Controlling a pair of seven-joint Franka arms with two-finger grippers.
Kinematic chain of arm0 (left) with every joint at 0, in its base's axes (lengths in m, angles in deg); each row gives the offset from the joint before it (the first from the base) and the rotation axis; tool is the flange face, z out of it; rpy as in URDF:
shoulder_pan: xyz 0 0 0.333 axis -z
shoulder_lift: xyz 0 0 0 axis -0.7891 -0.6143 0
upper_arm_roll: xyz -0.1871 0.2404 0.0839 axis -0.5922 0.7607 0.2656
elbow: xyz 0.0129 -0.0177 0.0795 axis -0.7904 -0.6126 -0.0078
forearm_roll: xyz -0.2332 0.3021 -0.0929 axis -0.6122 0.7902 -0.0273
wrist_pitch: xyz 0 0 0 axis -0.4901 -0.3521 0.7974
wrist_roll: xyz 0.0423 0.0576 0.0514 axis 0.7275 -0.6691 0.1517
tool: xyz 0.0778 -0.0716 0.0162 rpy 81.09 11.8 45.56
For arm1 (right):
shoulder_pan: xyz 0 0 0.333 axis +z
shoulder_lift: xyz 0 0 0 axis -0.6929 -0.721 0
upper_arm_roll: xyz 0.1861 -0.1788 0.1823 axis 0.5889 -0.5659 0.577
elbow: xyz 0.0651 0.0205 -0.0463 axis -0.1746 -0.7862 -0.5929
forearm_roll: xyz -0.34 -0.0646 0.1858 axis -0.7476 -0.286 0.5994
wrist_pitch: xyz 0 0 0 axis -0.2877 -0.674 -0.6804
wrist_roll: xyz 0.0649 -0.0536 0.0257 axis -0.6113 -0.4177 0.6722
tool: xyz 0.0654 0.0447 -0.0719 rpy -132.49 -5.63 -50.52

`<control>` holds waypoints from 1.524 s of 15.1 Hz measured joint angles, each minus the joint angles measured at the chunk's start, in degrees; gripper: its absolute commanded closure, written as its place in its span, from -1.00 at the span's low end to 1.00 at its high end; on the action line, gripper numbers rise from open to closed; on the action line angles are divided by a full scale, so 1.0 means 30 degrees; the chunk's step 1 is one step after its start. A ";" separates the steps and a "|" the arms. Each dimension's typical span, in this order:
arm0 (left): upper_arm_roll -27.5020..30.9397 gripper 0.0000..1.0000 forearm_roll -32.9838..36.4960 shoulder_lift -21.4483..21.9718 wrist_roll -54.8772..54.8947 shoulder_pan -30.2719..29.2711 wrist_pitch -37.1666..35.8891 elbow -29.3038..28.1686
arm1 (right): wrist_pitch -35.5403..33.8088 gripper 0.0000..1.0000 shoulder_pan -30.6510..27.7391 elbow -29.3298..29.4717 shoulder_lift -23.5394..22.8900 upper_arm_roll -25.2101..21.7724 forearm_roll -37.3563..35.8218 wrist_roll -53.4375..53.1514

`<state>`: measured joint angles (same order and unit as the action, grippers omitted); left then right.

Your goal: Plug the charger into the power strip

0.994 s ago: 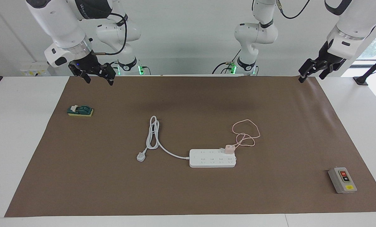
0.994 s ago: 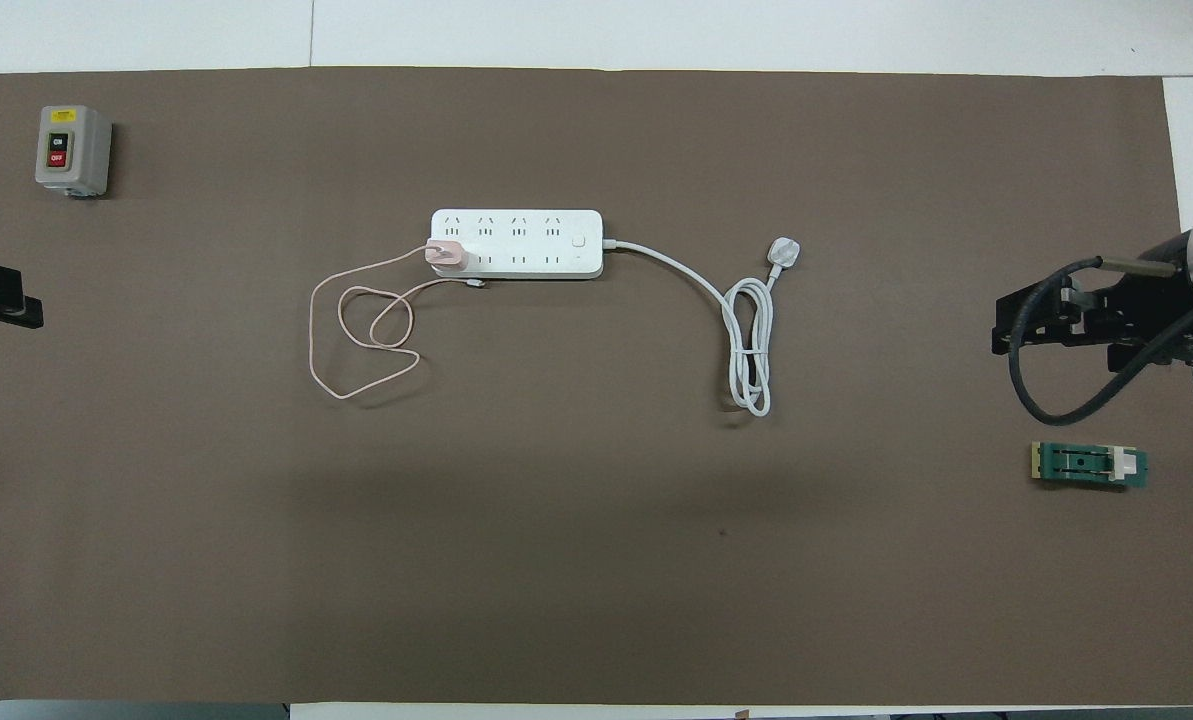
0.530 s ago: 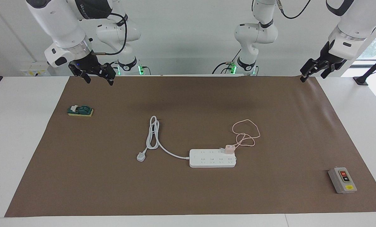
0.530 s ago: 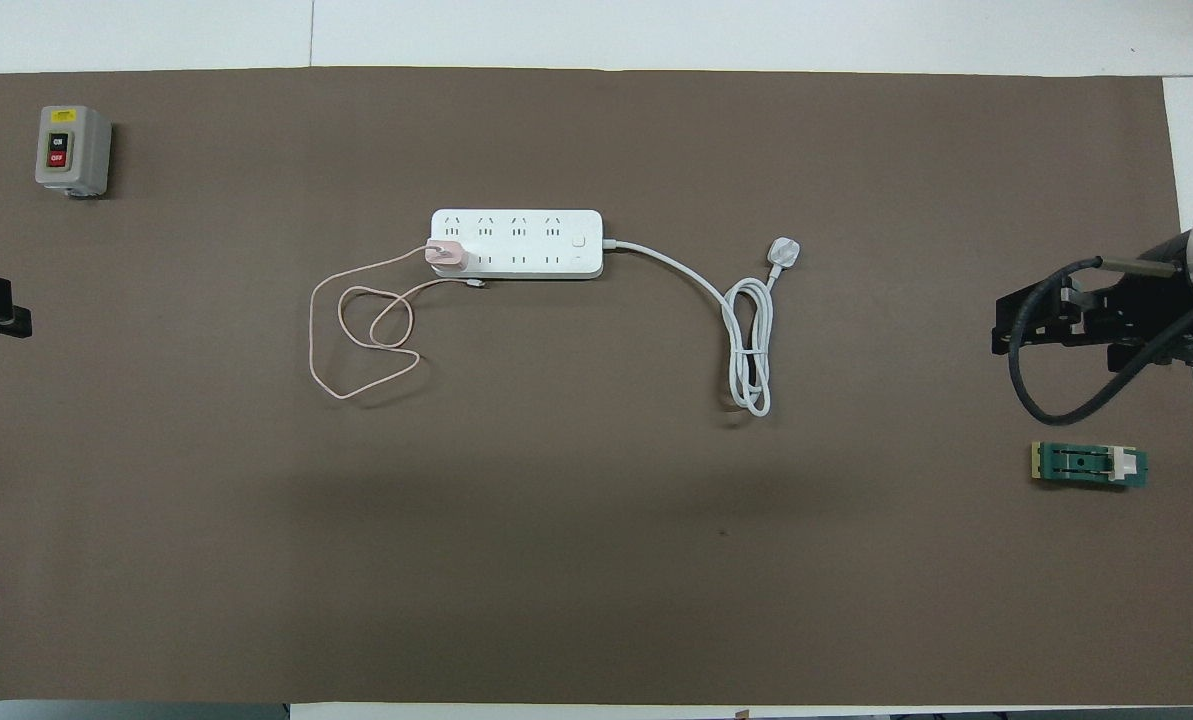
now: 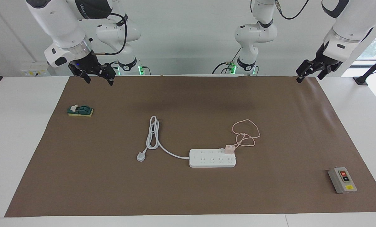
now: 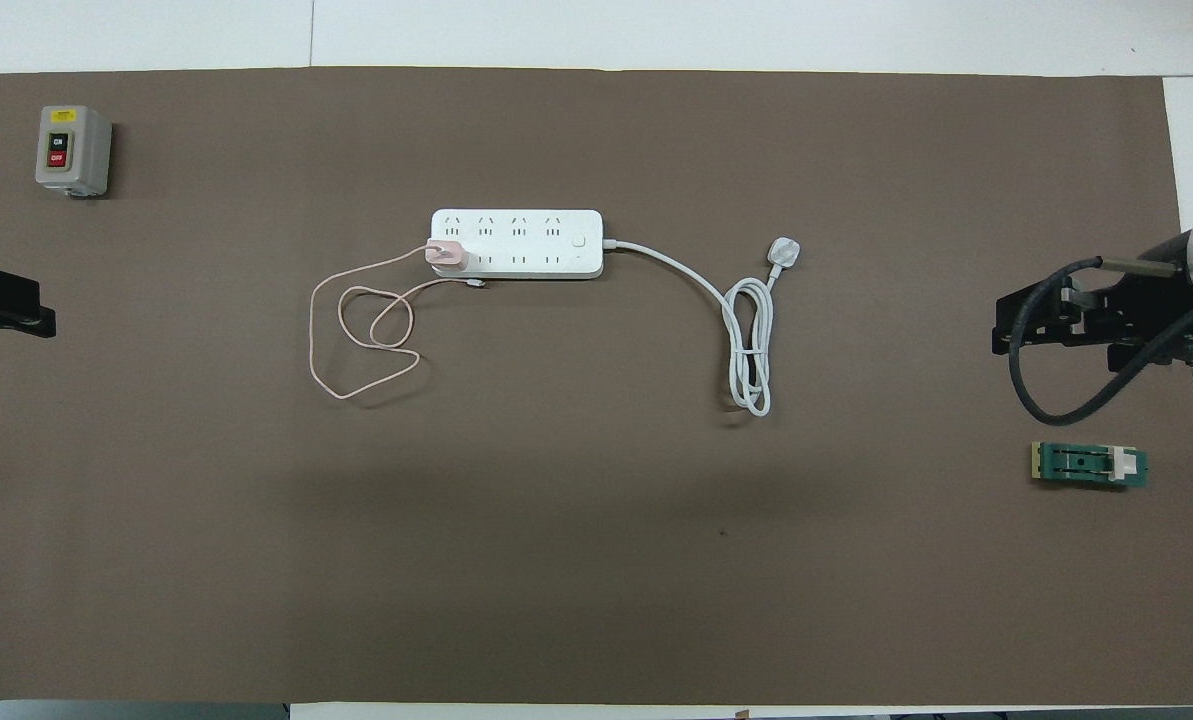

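Charger [image 5: 229,149] sits in the power strip [image 5: 212,158] mid-desk; I judge task done. Only change: left pincer [image 5: 308,72] shifts slightly at its mat corner. Right pincer [image 5: 96,75] waits. Both spread apart, empty.

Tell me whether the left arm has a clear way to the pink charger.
Probably yes. The left gripper hangs open above the mat's edge, and only bare mat and the pink cable lie between it and the charger sitting on the power strip.
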<state>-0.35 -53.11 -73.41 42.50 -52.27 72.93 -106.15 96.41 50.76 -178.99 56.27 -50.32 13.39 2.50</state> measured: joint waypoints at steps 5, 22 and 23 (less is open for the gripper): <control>-0.0323 -1.00 0.0000 -0.0142 0.0508 0.0013 0.0004 -0.0345 | 0.0000 -1.00 0.0000 0.0000 0.0000 0.0000 0.0000 0.0000; -0.0561 -1.00 -0.0464 -0.0120 0.1216 0.0072 0.0057 -0.0413 | 0.0000 -1.00 0.0000 0.0000 0.0000 0.0000 0.0000 0.0000; -0.0561 -1.00 -0.0516 -0.0120 0.1221 0.0072 0.0057 -0.0413 | 0.0000 -1.00 0.0000 0.0000 0.0000 0.0000 0.0000 0.0000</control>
<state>-2.03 -54.66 -73.77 46.17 -52.05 73.11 -107.39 96.41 50.76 -178.98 56.27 -50.32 13.39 2.50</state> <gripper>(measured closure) 0.000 0.000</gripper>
